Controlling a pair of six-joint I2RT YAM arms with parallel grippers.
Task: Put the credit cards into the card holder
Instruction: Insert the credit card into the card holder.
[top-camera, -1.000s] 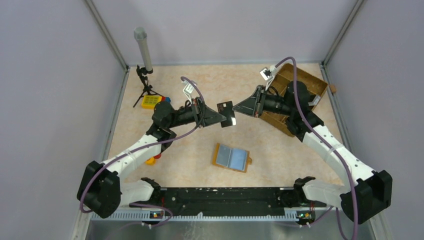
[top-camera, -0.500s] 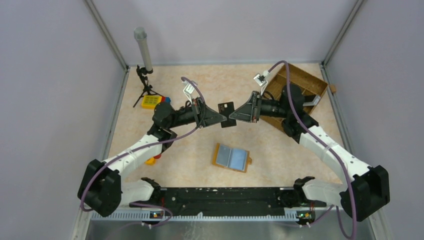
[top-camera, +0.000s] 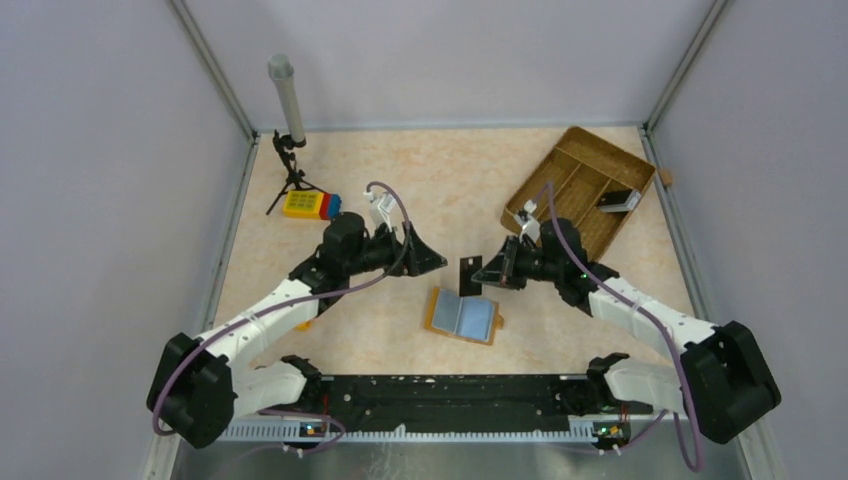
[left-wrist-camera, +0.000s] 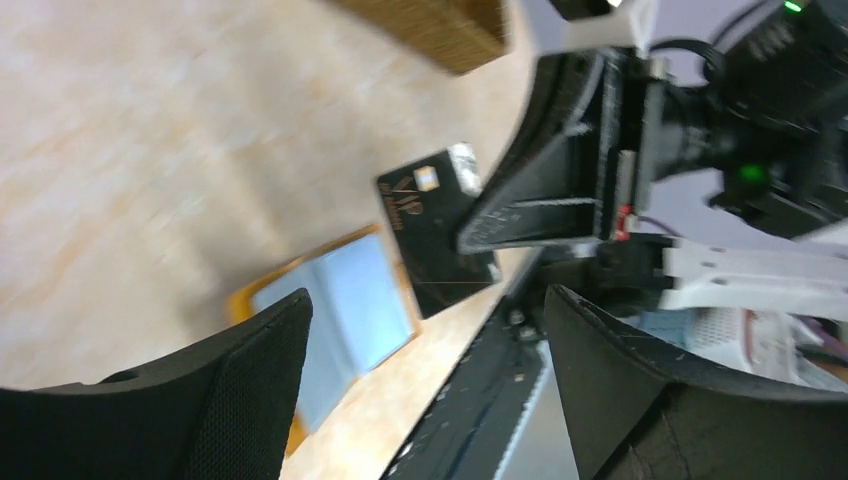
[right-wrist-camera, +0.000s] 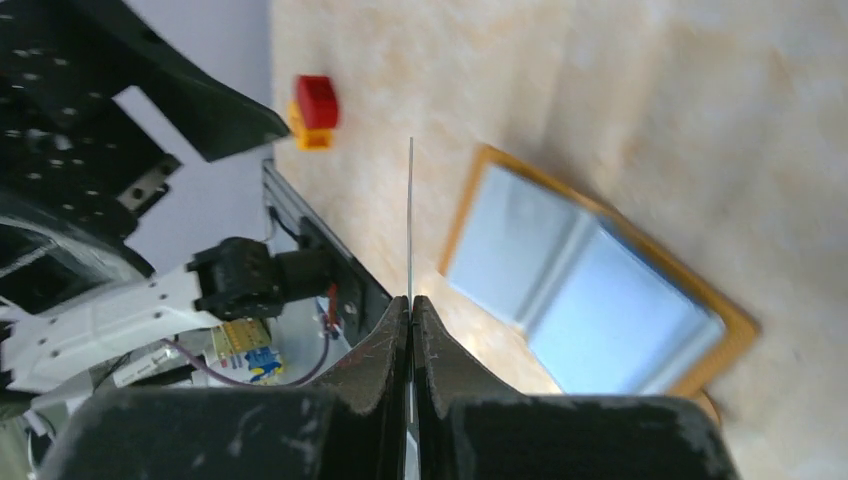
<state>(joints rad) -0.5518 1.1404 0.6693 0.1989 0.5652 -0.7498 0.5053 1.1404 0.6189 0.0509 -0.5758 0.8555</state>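
The right pincer (right-wrist-camera: 411, 300) is clenched on the middle of one long side of a black card (top-camera: 468, 274), holding it in the air with a broad face turned up, just beside the far edge of the card holder (top-camera: 462, 315). The holder lies open on the table (top-camera: 450, 170), its light blue inside facing up. The left pincer (top-camera: 438, 262) is released, jaws wide, near the card but apart from it. A tray (top-camera: 540, 168) sits far right and a toy block (top-camera: 310, 204) far left.
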